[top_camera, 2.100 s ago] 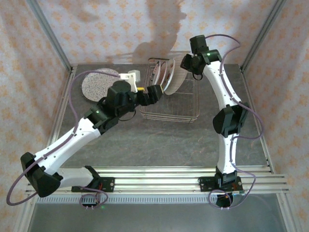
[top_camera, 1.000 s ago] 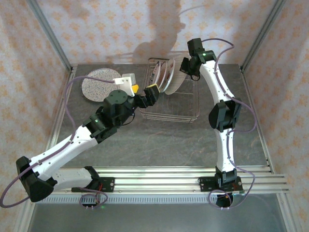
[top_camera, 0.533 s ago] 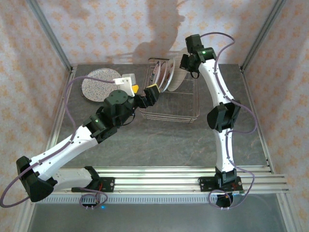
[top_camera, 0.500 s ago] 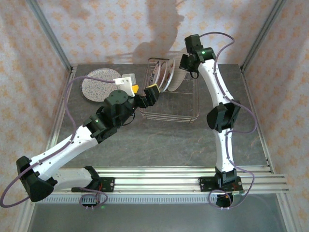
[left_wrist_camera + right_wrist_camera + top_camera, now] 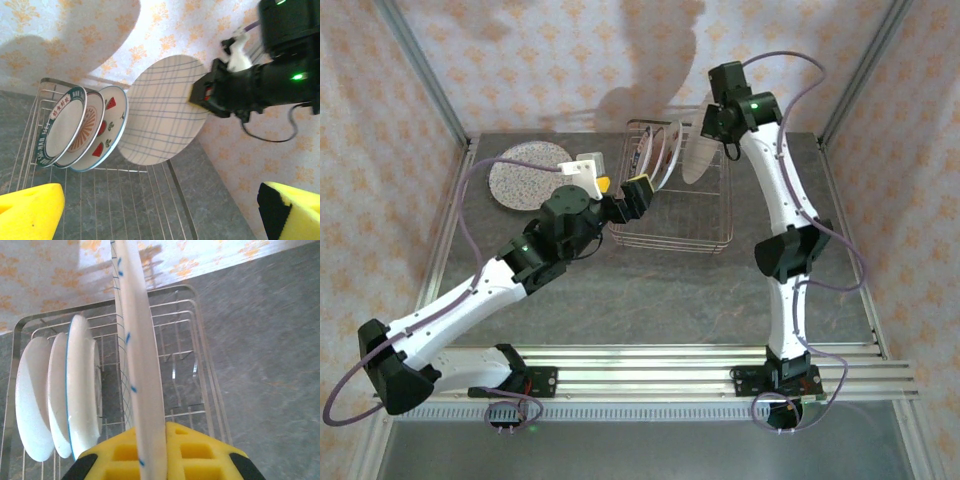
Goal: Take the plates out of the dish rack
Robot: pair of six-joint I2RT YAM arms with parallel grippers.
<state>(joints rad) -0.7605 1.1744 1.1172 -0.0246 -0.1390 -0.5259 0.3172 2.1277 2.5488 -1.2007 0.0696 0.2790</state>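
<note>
At the far left a speckled plate (image 5: 528,172) lies flat on the grey table (image 5: 650,290), well apart from the dish rack (image 5: 680,228); the left gripper (image 5: 621,190) hovers just beside the rack's left edge, its yellow-padded jaws spread wide with nothing between them; inside the rack three smaller plates (image 5: 655,155) stand on edge, leaning together; the left wrist view shows them as a green-rimmed plate (image 5: 60,127), an orange-centred plate (image 5: 89,131) and a red-marked plate (image 5: 111,125); just to their right a plaid-lined plate (image 5: 165,115) stands on edge over the wires; the right gripper (image 5: 712,128) is clamped on its rim, the yellow pads (image 5: 192,452) pressed against both faces.
</note>
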